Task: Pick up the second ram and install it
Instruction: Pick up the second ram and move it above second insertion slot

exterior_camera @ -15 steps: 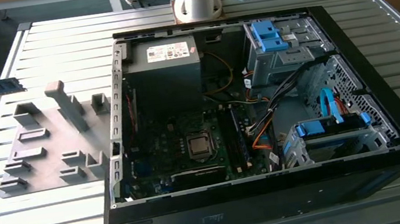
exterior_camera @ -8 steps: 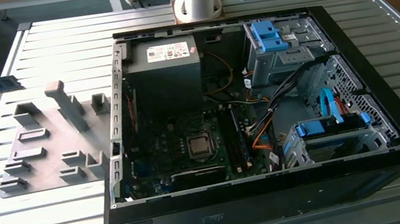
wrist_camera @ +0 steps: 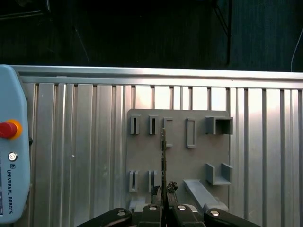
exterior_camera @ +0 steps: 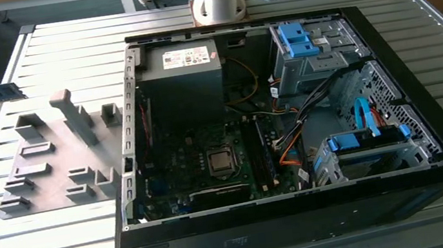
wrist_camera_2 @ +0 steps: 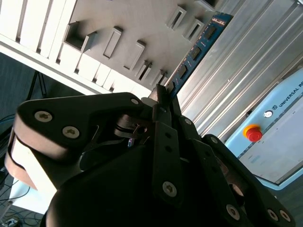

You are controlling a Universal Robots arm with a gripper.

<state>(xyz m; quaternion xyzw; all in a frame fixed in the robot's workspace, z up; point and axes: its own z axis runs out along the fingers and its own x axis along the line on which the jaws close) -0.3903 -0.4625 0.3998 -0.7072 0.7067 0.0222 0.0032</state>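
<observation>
The second ram [wrist_camera_2: 196, 49] is a thin blue-green board with dark chips, and my gripper [wrist_camera_2: 161, 94] is shut on its lower end. In the first wrist view the ram [wrist_camera: 163, 151] appears edge-on, rising from between the black fingers [wrist_camera: 155, 190] of the gripper [wrist_camera: 163, 188]. It hangs in the air above the grey fixture plate [wrist_camera: 180, 165], touching none of the blocks. The open computer case [exterior_camera: 437, 178] lies on the slatted table in the exterior view, with its motherboard [exterior_camera: 183, 162] and CPU socket [exterior_camera: 221, 161] exposed.
The grey fixture plate [exterior_camera: 54, 170] with upright blocks lies at the exterior view's left of the case. A pale blue pendant with a red button [wrist_camera: 8, 129] rests on the table beside the plate. The arm's base [exterior_camera: 217, 1] stands behind the case. Drive cages [exterior_camera: 315, 52] and cables fill the case's right side.
</observation>
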